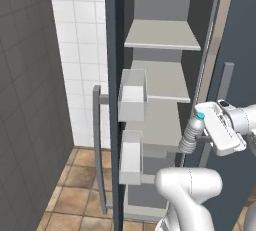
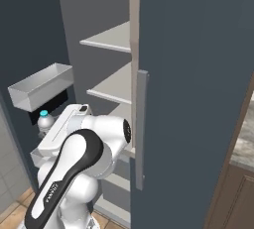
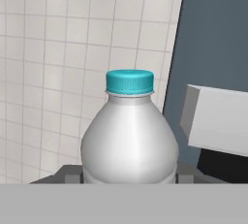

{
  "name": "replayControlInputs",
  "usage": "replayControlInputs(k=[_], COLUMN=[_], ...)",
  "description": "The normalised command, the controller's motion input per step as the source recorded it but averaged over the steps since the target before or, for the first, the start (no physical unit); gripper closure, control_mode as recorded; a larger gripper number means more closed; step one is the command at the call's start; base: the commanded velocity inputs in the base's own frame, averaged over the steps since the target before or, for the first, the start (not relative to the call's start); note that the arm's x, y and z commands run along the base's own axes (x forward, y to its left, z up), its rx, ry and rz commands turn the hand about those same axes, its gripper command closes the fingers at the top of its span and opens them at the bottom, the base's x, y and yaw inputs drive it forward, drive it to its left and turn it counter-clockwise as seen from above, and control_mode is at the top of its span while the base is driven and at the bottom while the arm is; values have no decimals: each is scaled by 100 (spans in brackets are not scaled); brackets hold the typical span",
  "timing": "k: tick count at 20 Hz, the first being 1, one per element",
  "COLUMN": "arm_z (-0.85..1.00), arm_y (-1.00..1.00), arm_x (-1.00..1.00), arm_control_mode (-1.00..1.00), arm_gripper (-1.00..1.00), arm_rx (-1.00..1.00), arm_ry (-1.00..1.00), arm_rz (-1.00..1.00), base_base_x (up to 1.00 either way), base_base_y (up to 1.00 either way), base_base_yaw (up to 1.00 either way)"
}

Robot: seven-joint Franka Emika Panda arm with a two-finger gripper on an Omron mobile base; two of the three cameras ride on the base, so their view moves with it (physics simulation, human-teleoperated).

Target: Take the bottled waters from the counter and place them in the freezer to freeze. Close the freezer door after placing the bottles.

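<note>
Right now my gripper [image 1: 201, 136] is clamped on the teal-capped bottle [image 1: 191, 134], at right of centre in the left base view, just in front of the open freezer [image 1: 160, 75] and its pale shelves. Door bins [image 1: 132, 95] sit left of it; hand view shows the bottle [image 3: 129, 136] at lower centre, white tiled wall [image 3: 72, 48] behind.

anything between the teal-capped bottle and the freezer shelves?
Nothing: left base view shows bare air between the teal-capped bottle in the pincer and the freezer shelves.
</note>
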Motion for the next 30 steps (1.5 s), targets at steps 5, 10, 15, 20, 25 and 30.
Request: replayControlInputs(k=[5,10,15,20,25,30], arm_z=[0,0,0,0,0,38], arm_y=[0,0,0,0,0,-5], arm_x=[0,0,0,0,0,3], arm_control_mode=[100,100,100,-100,-100,-100], arm_gripper=[100,100,100,100,100,100], arm_rx=[0,0,0,0,0,0], arm_ry=[0,0,0,0,0,-1], arm_rz=[0,0,0,0,-4,-17], base_base_x=[14,5,0,0,0,0], base_base_y=[6,0,0,0,0,0], base_base_yaw=[0,0,0,0,0,0])
